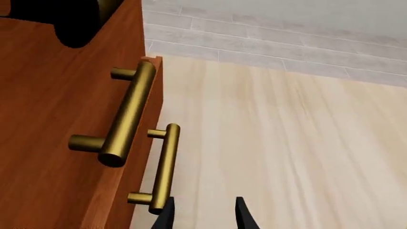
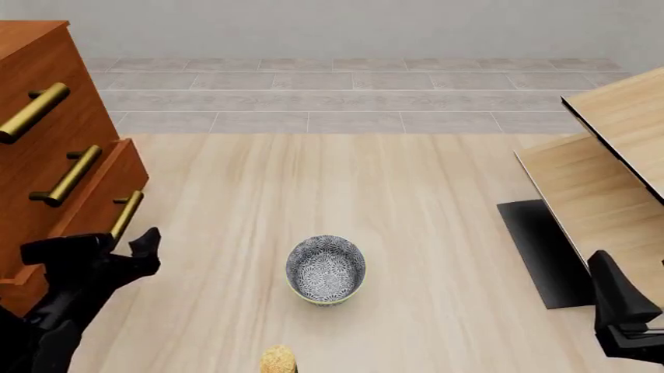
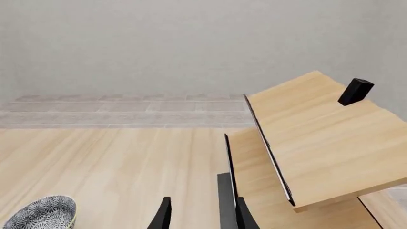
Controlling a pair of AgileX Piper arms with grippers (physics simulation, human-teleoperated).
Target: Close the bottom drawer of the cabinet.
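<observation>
Left arm sits beside the protruding drawer front

Nearness decides this one. Closest to the camera in the front view, the left end effector (image 2: pixel 130 250) hovers low at the left edge of the bench (image 2: pixel 436 202), its two dark fingers parted and nothing between them. The left wrist view agrees: both fingertips (image 1: pixel 245 217) show with a clear gap and only bare wood beyond. Just beside and slightly ahead of it stands the bottom drawer (image 2: pixel 104 186), whose front juts out from the face of the cabinet (image 2: pixel 42 54), so it reads as part open. Its brass handle (image 2: pixel 127 214) runs as a slanted bar down the front panel, long axis roughly along the drawer face, and lies just beyond the left fingertips without touching them. My reading is that the push must go leftward and away, square into that panel, with the fingers meeting wood rather than the bar.

Further out, a patterned bowl (image 2: pixel 326 269) rests mid-bench, well clear of the drawer. The right end effector (image 2: pixel 623 311) waits at the far right beside pale furniture (image 2: pixel 612 179), its fingers apart and empty in its own wrist view, well away from the cabinet. The left arm is plainly the nearer.
</observation>
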